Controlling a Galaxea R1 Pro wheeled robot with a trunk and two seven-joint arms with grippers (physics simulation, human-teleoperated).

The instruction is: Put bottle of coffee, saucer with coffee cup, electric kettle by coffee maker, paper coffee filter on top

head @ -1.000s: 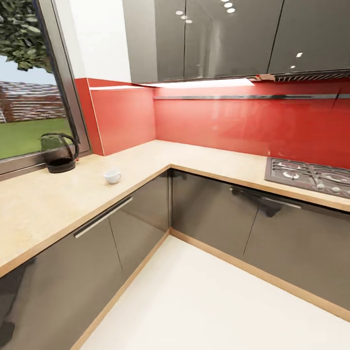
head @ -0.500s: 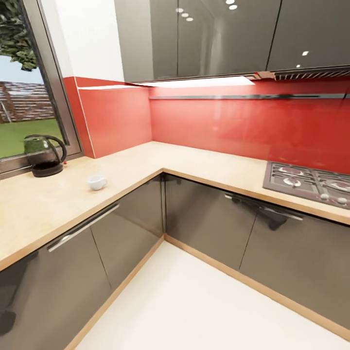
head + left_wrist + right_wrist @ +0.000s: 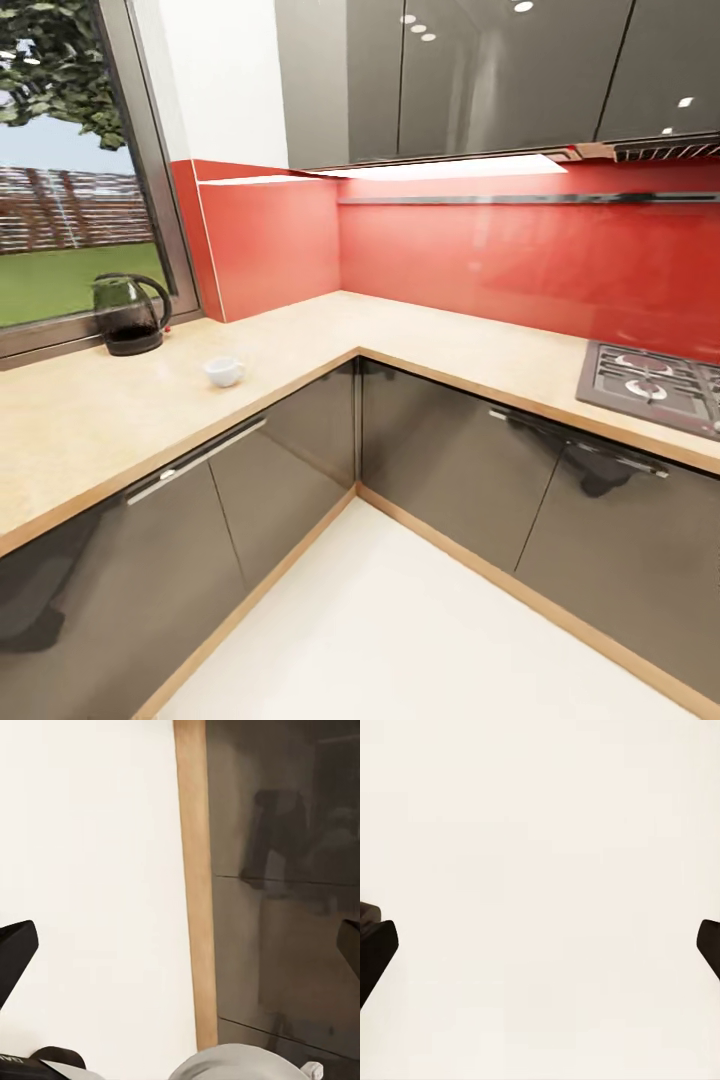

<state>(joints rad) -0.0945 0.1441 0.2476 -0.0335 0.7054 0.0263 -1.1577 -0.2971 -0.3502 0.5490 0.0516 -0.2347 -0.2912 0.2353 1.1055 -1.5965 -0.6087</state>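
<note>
The electric kettle (image 3: 130, 314), dark glass with a black base and loop handle, stands on the kitchen countertop (image 3: 80, 420) by the window. A small white coffee cup (image 3: 224, 371) sits upright on the counter to its right, nearer the front edge. The kitchen shelf (image 3: 520, 199) runs as a thin dark board along the red back wall. The coffee maker, bottle of coffee, paper coffee filter and saucer are out of view. My left gripper (image 3: 184, 952) is open over the floor beside a dark cabinet front. My right gripper (image 3: 544, 949) is open over pale floor, with nothing between its fingers.
The counter turns an L-shaped corner, with a gas hob (image 3: 650, 382) set into its right run. Dark grey cabinet fronts (image 3: 440, 460) with a wooden plinth line the pale floor (image 3: 400, 620). Wall cabinets (image 3: 480, 70) hang above, and a window (image 3: 60, 200) is at left.
The whole picture has shifted, first left and then back right and slightly down, so the camera has moved. The kettle and cup keep their places on the counter.
</note>
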